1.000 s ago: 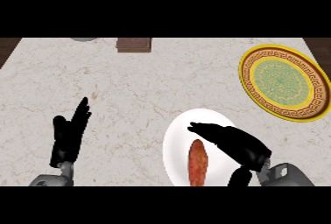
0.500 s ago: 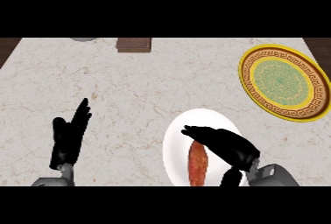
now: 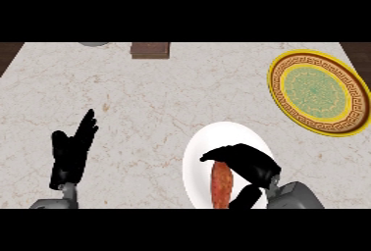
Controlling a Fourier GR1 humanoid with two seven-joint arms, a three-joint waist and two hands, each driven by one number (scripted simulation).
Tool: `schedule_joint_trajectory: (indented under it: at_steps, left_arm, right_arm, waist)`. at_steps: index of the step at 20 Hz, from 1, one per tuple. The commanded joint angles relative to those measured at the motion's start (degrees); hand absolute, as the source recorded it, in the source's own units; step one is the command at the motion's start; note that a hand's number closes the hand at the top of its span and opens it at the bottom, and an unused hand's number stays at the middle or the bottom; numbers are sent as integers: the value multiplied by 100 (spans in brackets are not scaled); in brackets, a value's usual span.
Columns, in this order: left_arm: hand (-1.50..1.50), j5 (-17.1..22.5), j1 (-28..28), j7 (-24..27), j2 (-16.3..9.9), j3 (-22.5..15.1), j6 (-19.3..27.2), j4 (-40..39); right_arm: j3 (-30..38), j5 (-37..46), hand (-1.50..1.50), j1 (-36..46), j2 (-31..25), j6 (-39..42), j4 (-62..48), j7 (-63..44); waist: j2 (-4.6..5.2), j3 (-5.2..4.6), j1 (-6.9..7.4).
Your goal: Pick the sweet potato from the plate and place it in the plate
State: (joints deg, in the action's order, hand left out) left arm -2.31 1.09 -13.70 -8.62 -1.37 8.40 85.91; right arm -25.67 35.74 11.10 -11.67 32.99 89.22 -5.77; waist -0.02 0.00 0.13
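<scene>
Now, left hand (image 3: 71, 156): resting open, fingers straight and upward, well left of the white plate.
White plate (image 3: 210, 141): on the marble desk (image 3: 181, 93), near the lower edge.
Sweet potato (image 3: 220, 184): lying lengthwise on the white plate.
Right hand (image 3: 245, 164): over the white plate, fingers arched above the sweet potato, thumb just right of it; contact cannot be told.
Yellow patterned plate (image 3: 316, 91): up and right of the white plate, apart.

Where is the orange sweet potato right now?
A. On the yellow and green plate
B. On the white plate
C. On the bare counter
B: the sweet potato lies on the white plate, under the right robot hand, far from the yellow and green plate.
</scene>
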Motion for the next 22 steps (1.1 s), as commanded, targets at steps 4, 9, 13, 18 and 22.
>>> schedule_joint_trajectory:
  at_steps: [4, 9, 13, 18, 22]
  left_arm:
    - [0, -281, 38, -3, 252, -71, 156, -94]
    - [0, -135, 101, 680, 266, 129, -53, -719]
    - [0, -272, 167, 161, 232, 86, 89, -335]
    - [0, -279, -43, 196, 241, 10, 24, -148]
    - [0, -256, 61, 184, 309, 79, 89, -221]
  right_arm:
    - [-49, 561, 150, -39, 127, -273, 0, 584]
    - [-132, 1158, 150, -59, 349, -1095, -441, 826]
    - [514, 1136, 150, -114, -190, -1406, -101, 1138]
    - [1399, 1143, 150, 854, -896, -1512, -942, 1884]
    - [1746, 1065, 150, 674, -1113, -1710, -110, 1920]
  waist:
    - [-1, 0, -6]
    - [6, 0, -4]
    - [3, 1, -25]
    - [17, 2, 35]
    - [-4, -1, -34]
